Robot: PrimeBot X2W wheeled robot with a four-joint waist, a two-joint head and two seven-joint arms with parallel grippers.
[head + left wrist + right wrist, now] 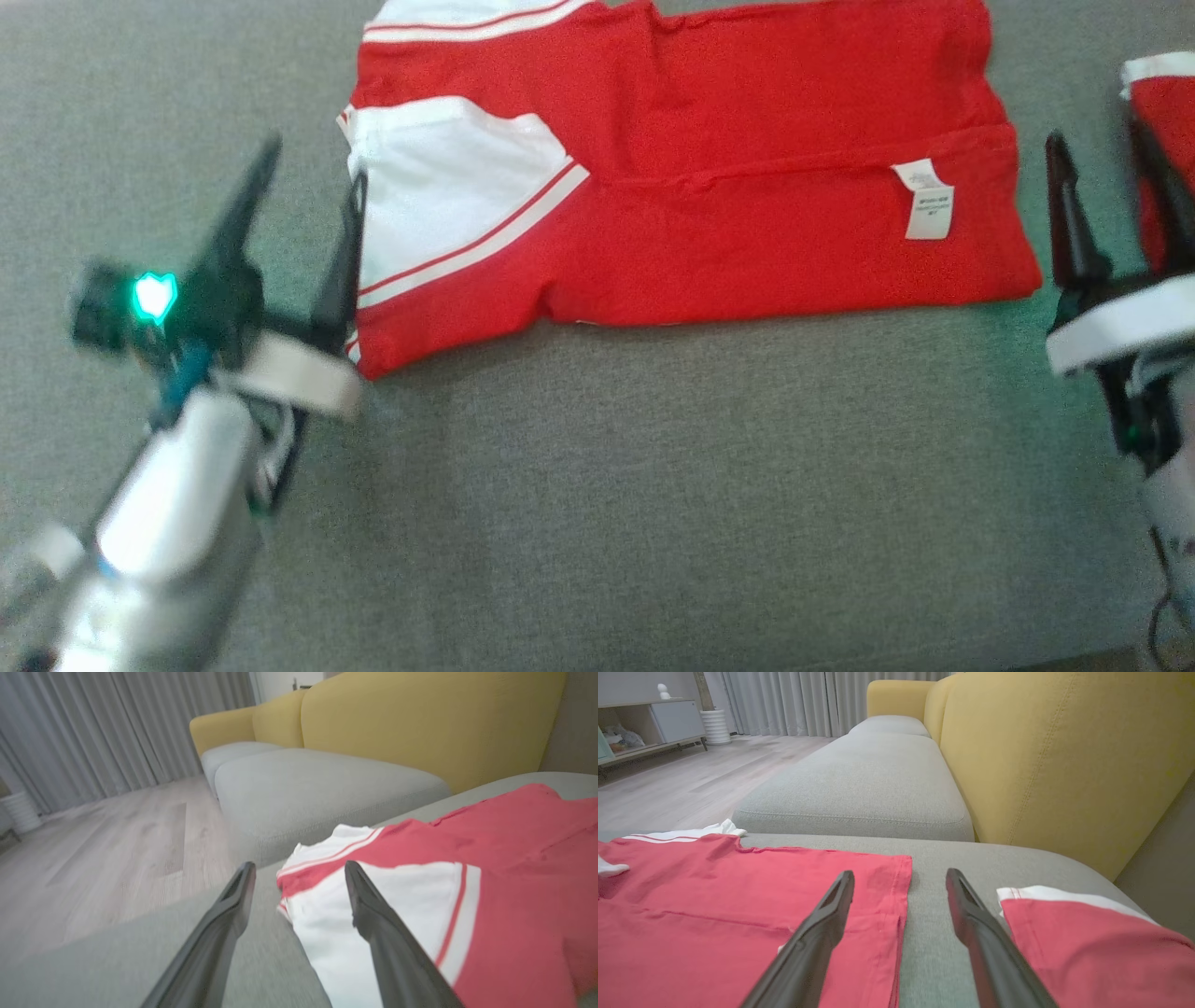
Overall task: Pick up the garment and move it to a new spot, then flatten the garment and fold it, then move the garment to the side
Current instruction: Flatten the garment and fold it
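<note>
Two grippers nearest, fingers spread wide, holding nothing: left gripper (316,161) at the white sleeve end, right gripper (1094,135) just off the hem. Between them, folded red garment (709,187) flat on the grey cushion (597,485). Fold only partly done; sideways move pending. Next, likely: pinch both ends together, lift level, avoid second red piece (1167,159) beside the right fingers. Beyond, yellow backrest (1041,765).

Left gripper (316,163), lower left, and right gripper (1094,135), far right: fingers of both spread wide, pointing forward, gripping nothing; pale left forearm (168,523) slants rightward.
</note>
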